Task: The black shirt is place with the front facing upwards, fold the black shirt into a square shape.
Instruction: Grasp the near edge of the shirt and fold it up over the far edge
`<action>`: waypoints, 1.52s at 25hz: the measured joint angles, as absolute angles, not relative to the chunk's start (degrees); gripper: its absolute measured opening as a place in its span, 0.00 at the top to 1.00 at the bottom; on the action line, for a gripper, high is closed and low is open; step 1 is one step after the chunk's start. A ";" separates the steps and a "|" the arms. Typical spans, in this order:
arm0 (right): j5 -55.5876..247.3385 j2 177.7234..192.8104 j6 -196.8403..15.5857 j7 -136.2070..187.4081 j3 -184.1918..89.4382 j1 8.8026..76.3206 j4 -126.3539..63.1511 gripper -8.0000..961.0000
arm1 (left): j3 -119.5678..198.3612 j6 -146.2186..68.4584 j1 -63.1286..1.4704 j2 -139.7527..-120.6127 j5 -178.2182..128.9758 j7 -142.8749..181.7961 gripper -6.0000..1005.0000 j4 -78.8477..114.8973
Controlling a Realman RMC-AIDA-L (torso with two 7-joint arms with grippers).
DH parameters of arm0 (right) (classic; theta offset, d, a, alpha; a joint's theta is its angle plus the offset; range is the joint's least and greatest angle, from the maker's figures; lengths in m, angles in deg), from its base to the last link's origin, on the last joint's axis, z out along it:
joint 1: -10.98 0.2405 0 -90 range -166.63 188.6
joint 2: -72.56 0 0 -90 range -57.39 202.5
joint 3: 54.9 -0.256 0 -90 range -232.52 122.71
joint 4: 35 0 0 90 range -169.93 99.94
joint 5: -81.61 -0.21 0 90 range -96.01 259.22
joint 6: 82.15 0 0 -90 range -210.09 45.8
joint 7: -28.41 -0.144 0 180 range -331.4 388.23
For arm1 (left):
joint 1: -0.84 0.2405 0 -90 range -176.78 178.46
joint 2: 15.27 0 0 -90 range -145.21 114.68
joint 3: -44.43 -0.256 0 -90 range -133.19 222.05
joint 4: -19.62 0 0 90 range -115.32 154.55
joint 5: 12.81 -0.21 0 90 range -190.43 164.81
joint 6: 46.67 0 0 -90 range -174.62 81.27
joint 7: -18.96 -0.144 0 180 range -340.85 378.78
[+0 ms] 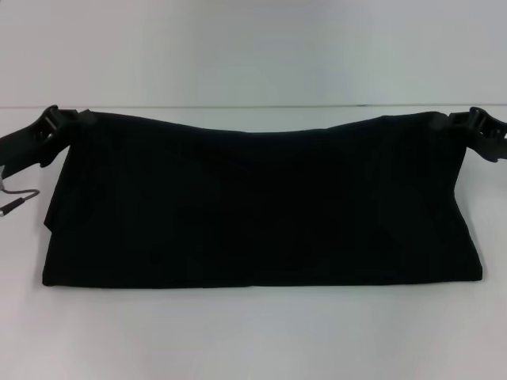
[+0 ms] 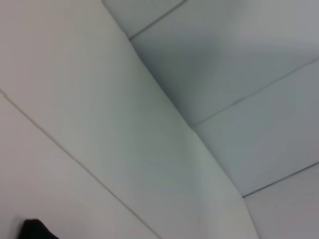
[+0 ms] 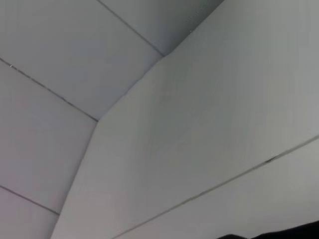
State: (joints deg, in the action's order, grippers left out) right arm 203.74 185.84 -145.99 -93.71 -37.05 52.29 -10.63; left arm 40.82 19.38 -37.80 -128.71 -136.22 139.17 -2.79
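Left end effector [image 1: 54,127] and right end effector [image 1: 475,127] are each pinching the black shirt [image 1: 261,206]'s far corners, lifting that edge for folding.

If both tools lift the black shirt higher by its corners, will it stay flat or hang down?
Probably it hangs down. The black shirt already sags in the middle of its top edge between the left tool and the right tool, so it seems floppy. It looks like soft cloth, likely light, and should not roll or tip.

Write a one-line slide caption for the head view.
Left gripper and right gripper pinch the black shirt's far corners, lifting that edge over the white table.
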 joint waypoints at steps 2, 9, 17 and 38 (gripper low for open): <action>203.73 186.50 -144.22 -91.97 -37.02 52.63 -10.65 0.94 | 40.68 17.60 -38.19 -129.04 -135.75 138.08 0.95 -2.33; 203.74 189.54 -134.90 -86.54 -36.34 54.46 -10.88 0.93 | 40.86 8.53 -40.80 -131.98 -133.58 132.29 0.95 -1.41; 202.46 191.89 -122.92 -77.54 -35.88 56.79 -13.08 0.91 | 40.66 0.50 -42.45 -134.84 -128.32 125.92 0.94 -0.05; 191.99 192.17 -116.94 -61.64 -35.85 56.51 -19.71 0.41 | 40.98 -3.11 -40.48 -136.89 -119.62 116.97 0.39 2.08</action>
